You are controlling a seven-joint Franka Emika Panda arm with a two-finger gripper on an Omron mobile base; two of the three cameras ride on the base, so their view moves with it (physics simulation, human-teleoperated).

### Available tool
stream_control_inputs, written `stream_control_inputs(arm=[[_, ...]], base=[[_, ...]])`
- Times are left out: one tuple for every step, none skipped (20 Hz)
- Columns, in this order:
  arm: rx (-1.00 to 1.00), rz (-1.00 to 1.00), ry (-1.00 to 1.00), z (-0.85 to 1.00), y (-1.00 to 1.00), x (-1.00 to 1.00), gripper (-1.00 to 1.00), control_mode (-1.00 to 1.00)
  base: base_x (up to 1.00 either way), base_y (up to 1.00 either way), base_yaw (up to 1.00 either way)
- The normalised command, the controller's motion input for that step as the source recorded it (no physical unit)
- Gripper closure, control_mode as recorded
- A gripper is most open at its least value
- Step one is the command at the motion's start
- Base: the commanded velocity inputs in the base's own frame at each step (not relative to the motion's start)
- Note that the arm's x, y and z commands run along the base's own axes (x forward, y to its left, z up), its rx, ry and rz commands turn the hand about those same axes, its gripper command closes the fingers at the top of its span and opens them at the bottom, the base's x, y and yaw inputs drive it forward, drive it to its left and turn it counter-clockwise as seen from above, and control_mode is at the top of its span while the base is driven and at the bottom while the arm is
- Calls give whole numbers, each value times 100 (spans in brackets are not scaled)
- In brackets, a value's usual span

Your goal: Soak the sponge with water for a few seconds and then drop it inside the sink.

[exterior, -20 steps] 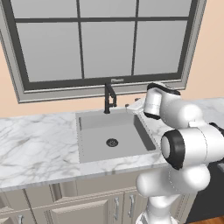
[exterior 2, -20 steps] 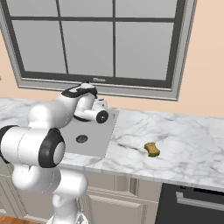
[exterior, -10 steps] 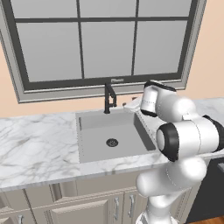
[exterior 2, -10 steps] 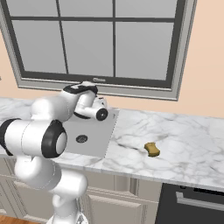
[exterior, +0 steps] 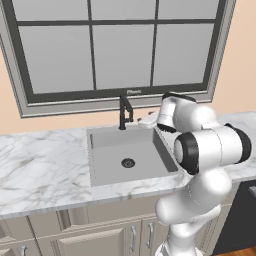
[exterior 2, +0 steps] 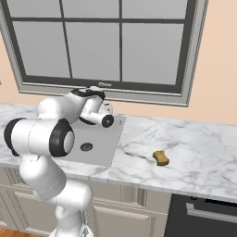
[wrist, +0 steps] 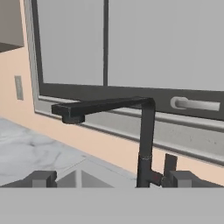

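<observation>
Your fingers (wrist: pixel 109 179) stood wide apart with nothing between them; in the hand view the two dark tips sat at the bottom, one at the left and one at the right just beside the faucet (wrist: pixel 144 144) post. The hand looked straight at that black faucet, its spout reaching left, with the window (wrist: pixel 131 43) behind it. No stream came from the spout.

From the left base view you had the arm bent over the back right corner of the sink (exterior: pixel 100 165), wrist close to the faucet (exterior: pixel 123 113) at the back edge of the tabletop (exterior: pixel 40 165). The grey basin held nothing but its round dark drain (exterior: pixel 128 162); no object lay in it.

The sponge (exterior 2: pixel 160 158) was out on the white marble tabletop (exterior 2: pixel 199 152), to the right of the sink (exterior 2: pixel 104 150) and well apart from it, nearer the front edge than the back wall. It lay flat, yellow with a darker brownish face, touching nothing but the marble. Your hand was far from it, up by the sink's back edge under the window sill. In the right base view the arm covered much of the basin, but the drain (exterior 2: pixel 86 147) showed.

Cabinet doors (exterior: pixel 100 240) ran below the front edge, and a dark appliance (exterior 2: pixel 203 217) front sat lower right.
</observation>
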Motion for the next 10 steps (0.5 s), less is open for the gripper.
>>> stream_control_inputs(arm=[[0, 0, -2, -16, 0, 20, -100, -100], [0, 0, -3, -14, 0, 24, -100, -100], [0, 0, -3, -11, 0, 26, -100, -100], [0, 0, -3, -10, 0, 26, -100, -100], [1, 0, -4, -12, 0, 26, -100, -100], [1, 0, -4, -14, 0, 26, -100, -100], [0, 0, -3, -16, 0, 25, -100, -100], [0, 0, -2, -15, 0, 24, -100, -100], [0, 0, -2, -17, 0, 24, -100, -100], [0, 0, -1, -20, 0, 24, -100, -100]], base=[[0, 0, 0], [0, 0, 0], [0, 0, 0], [0, 0, 0], [0, 0, 0], [0, 0, 0], [0, 0, 0], [0, 0, 0], [0, 0, 0], [0, 0, 0]])
